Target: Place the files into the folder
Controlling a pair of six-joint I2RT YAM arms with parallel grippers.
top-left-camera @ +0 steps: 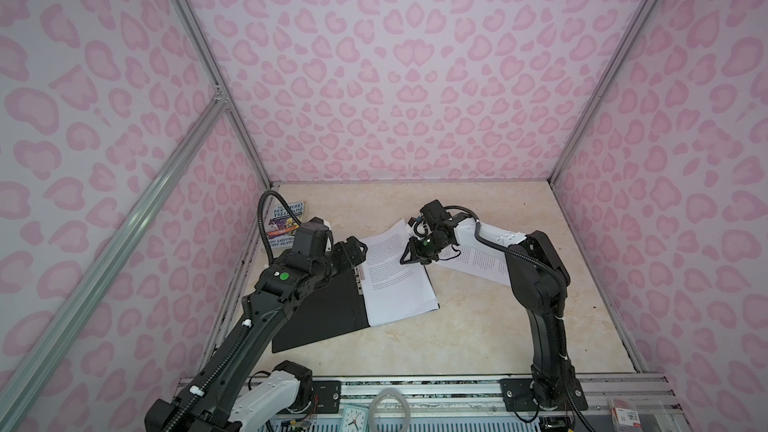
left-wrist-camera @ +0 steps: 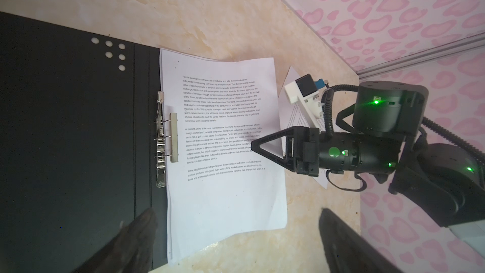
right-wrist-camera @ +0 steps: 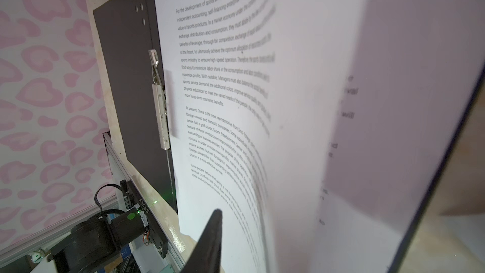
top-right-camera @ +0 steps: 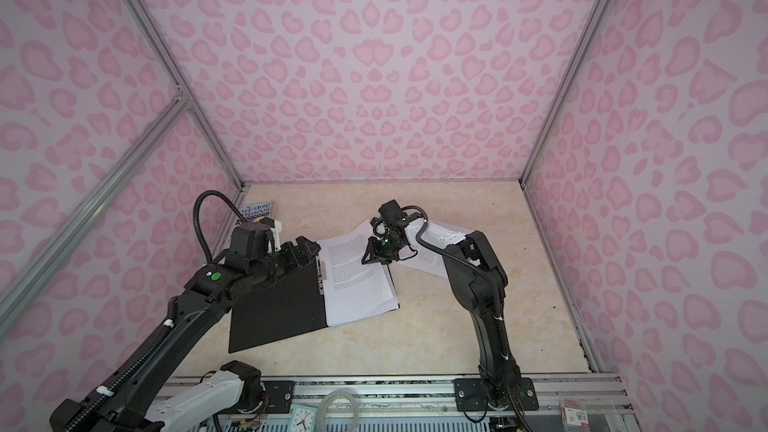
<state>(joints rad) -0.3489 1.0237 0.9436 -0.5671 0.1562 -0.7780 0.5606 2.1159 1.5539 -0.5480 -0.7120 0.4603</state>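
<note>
Both top views: folder lies open on surface, black inside up, clip at spine. Files stacked on its R half, edges slightly fanned. One sheet lies apart to R, partly under R arm. L gripper hovers over folder's far end nr clip, fingers spread wide, empty. R gripper at Files' far R edge. R wrist view: paper curls up beside its finger; pinching or parted, cannot tell. Book in far L corner.
</note>
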